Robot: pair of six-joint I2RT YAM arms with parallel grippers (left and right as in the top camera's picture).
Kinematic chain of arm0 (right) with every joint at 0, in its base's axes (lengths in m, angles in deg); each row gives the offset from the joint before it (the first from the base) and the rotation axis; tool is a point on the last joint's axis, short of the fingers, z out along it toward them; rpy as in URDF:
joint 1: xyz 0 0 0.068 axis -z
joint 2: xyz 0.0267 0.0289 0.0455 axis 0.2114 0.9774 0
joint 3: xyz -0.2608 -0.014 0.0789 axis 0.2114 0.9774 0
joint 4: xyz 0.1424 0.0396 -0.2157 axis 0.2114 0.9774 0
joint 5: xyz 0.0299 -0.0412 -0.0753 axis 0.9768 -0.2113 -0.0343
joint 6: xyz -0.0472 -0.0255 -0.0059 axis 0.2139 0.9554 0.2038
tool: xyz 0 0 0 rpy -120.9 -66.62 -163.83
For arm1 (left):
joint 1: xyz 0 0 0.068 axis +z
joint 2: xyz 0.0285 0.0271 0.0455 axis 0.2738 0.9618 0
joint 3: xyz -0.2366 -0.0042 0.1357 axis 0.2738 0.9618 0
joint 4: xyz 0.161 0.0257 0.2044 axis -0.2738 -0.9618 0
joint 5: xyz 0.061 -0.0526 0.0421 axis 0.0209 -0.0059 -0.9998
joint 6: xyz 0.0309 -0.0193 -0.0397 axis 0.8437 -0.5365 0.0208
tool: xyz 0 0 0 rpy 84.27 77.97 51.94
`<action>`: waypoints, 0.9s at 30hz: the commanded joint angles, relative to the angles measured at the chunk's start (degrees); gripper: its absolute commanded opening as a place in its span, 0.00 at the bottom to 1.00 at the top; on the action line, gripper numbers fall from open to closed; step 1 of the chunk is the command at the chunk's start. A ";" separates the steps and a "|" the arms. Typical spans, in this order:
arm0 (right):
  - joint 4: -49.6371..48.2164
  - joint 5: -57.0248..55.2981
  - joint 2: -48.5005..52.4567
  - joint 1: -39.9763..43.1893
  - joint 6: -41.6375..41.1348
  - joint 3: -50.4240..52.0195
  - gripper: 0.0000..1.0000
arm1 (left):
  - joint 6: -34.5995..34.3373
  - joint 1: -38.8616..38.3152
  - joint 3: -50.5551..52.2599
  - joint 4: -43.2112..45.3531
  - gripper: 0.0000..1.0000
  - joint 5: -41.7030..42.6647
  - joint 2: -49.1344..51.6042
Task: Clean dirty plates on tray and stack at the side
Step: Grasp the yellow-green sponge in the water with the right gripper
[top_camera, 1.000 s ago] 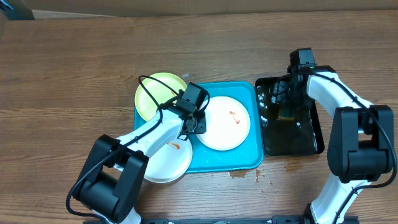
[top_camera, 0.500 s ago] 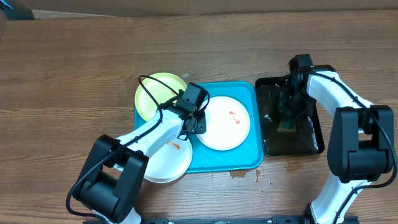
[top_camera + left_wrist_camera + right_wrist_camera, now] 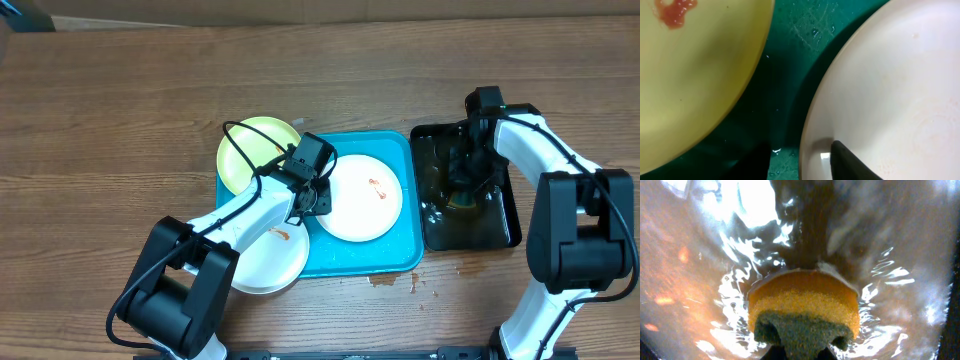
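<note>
A white plate (image 3: 360, 197) with an orange smear lies on the turquoise tray (image 3: 400, 250). My left gripper (image 3: 318, 200) is at its left rim, open, one finger inside the plate (image 3: 900, 90) and the other outside over the tray floor (image 3: 785, 100). A yellow-green plate (image 3: 250, 150) with a red smear (image 3: 675, 12) overhangs the tray's back left corner. Another smeared white plate (image 3: 265, 255) overlaps the tray's front left. My right gripper (image 3: 807, 352) is shut on a yellow and green sponge (image 3: 802, 310) in the wet black tray (image 3: 500, 230).
The black tray stands right beside the turquoise tray and holds shallow water (image 3: 740, 230). Small brown spills (image 3: 385, 280) mark the wooden table in front of the trays. The left arm's cable (image 3: 245, 135) loops over the yellow-green plate.
The right gripper has closed on the sponge in the black tray after moving a little toward the front. The left arm and the plates have not moved.
</note>
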 commanded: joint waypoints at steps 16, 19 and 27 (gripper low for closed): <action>17.84 0.63 -1.79 -0.74 -1.73 -11.45 0.04 | 0.11 -0.33 -0.76 -0.15 0.06 0.28 1.20; 17.18 0.33 -1.79 -0.72 -2.05 -11.45 0.04 | 0.11 -0.33 -0.76 -0.15 0.06 0.26 1.20; 15.74 -11.45 -1.86 -4.04 -11.63 -11.45 0.04 | 0.11 -0.33 -0.76 0.04 0.10 0.26 1.22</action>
